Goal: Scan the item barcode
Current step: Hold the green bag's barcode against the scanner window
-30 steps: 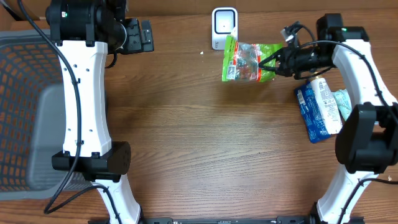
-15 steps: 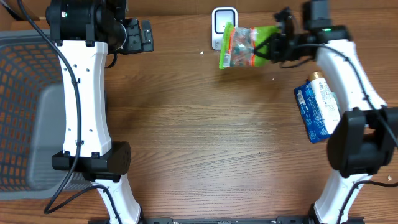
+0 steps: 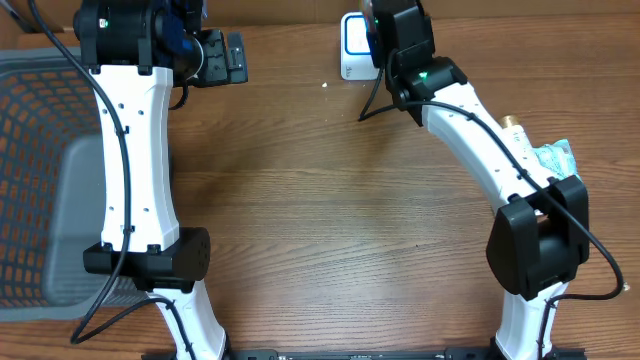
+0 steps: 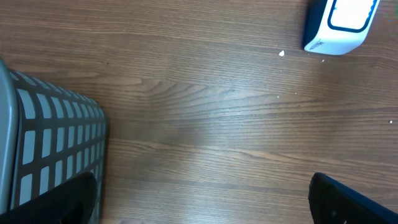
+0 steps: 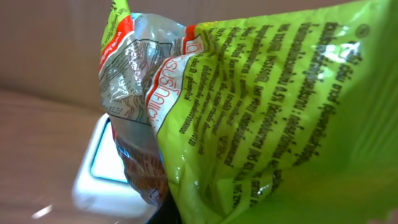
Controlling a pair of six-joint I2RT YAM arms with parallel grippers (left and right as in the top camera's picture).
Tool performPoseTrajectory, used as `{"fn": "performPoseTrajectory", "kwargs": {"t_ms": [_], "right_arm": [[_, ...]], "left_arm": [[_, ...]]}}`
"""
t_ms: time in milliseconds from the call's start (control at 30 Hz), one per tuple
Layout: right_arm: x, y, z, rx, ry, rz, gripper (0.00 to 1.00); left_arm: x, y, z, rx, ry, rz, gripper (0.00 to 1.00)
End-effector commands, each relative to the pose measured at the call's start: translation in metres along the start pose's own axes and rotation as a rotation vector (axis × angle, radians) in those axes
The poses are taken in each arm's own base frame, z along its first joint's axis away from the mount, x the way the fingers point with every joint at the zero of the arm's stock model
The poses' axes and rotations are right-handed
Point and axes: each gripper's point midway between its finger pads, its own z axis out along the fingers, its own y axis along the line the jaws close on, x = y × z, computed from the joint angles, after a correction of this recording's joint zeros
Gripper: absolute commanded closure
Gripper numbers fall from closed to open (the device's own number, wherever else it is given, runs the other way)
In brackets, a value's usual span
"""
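Here, a grey plastic mesh basket (image 3: 30,150) fills the left edge of the overhead view. At upper left, the left gripper (image 4: 205,202) hovers over the brown wooden table (image 3: 300,200), its fingers spread wide with nothing between them. At top centre stands a white box-shaped barcode scanner with a blue-rimmed window (image 3: 352,45). The right gripper (image 5: 168,216) is pinched tight on a crinkly green-and-clear plastic snack bag (image 5: 261,124), which hangs just above the scanner and fills the right wrist view. At right, a teal wrapper (image 3: 552,157) peeks from behind the right arm.
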Motion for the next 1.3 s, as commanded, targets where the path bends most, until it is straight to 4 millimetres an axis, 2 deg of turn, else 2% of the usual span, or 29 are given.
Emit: {"fn": "performPoseTrajectory", "kwargs": {"t_ms": [0,333,633,833,1033,1167,1267], "right_arm": [[-0.029,-0.027,-0.009,0.134,-0.065,-0.168,0.96],[-0.025,-0.01,0.022,0.167,-0.102,-0.502,0.96],[-0.046,-0.005,0.026,0.214,-0.207,-0.608,0.96],[-0.042,0.015,0.034,0.204,-0.229,-0.704,0.96],[-0.025,0.038,0.051,0.175,-0.235,-0.84,0.96],[-0.024,0.048,0.054,0.184,-0.25,-0.936,0.96],[-0.029,0.049,0.052,0.196,-0.273,-0.939,0.96]], "left_arm": [[0.0,-0.004,0.005,0.009,0.012,-0.009,0.0],[0.0,-0.004,0.005,0.009,0.012,-0.009,0.0],[0.0,-0.004,0.005,0.009,0.012,-0.009,0.01],[0.0,-0.004,0.005,0.009,0.012,-0.009,0.01],[0.0,-0.004,0.005,0.009,0.012,-0.009,0.01],[0.0,-0.004,0.005,0.009,0.012,-0.009,0.0],[0.0,-0.004,0.005,0.009,0.012,-0.009,0.0]]}}
